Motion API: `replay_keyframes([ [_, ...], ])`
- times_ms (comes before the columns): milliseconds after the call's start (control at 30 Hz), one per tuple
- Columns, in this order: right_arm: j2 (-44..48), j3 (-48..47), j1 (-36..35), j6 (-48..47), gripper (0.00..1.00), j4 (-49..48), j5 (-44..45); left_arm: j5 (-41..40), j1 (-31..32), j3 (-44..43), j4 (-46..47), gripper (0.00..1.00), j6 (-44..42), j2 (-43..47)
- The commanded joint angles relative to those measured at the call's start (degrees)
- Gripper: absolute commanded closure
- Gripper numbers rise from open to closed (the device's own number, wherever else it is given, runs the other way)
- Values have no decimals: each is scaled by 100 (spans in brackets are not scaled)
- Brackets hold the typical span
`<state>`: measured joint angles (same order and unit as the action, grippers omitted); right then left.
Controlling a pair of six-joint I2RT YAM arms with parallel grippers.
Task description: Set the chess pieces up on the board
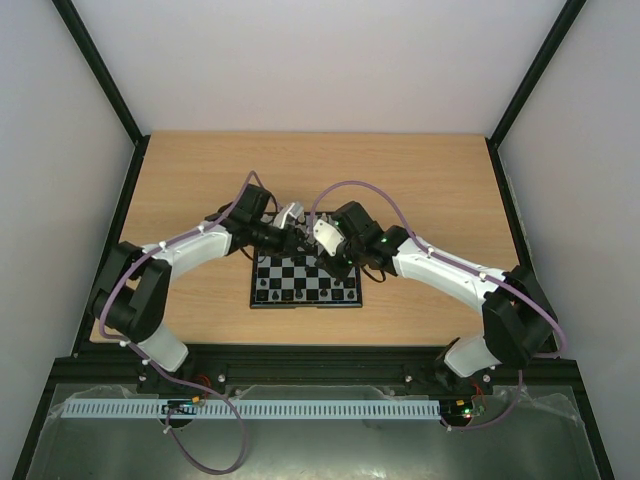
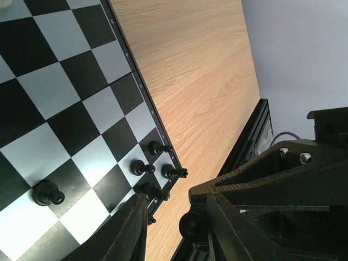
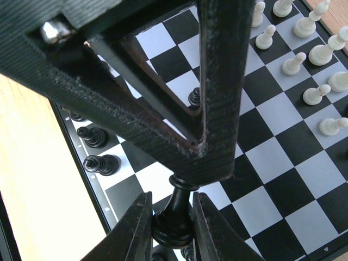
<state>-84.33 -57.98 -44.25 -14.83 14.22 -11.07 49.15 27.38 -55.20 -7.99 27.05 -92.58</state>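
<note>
1. board (image 1: pixel 290 270): a small checkered chessboard lying flat on the wooden desk (image 1: pixel 420 180), towards its near edge and between the two arms. Both claws hang over its far half.
2. right claw (image 3: pixel 173 212): clenched on a black chess piece (image 3: pixel 174 220), gripped at its broad round end and held above the board's squares.
3. left claw (image 2: pixel 168 196): released, fingers apart over the board's corner and the bare desk beside it. A dark rounded object (image 2: pixel 190 225) sits against one finger; what it is cannot be told.
4. black pieces: five clustered (image 2: pixel 157 147) on the corner squares, and a lone black piece (image 2: pixel 48 193) a few squares in.
5. white pieces (image 3: pixel 315 95): several standing on squares along the opposite side.
</note>
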Motion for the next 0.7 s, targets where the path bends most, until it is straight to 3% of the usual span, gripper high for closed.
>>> replay_keyframes([
  [0,55,50,13,-48,87,-26,-79,271,48,1,-1,71,-51,-71],
  [400,-57,42,18,-42,85,-24,-14,493,101,-7,-30,84,-76,-151],
  [667,282,18,137,21,54,143,-232,-344,101,-210,-528,86,-268,204],
])
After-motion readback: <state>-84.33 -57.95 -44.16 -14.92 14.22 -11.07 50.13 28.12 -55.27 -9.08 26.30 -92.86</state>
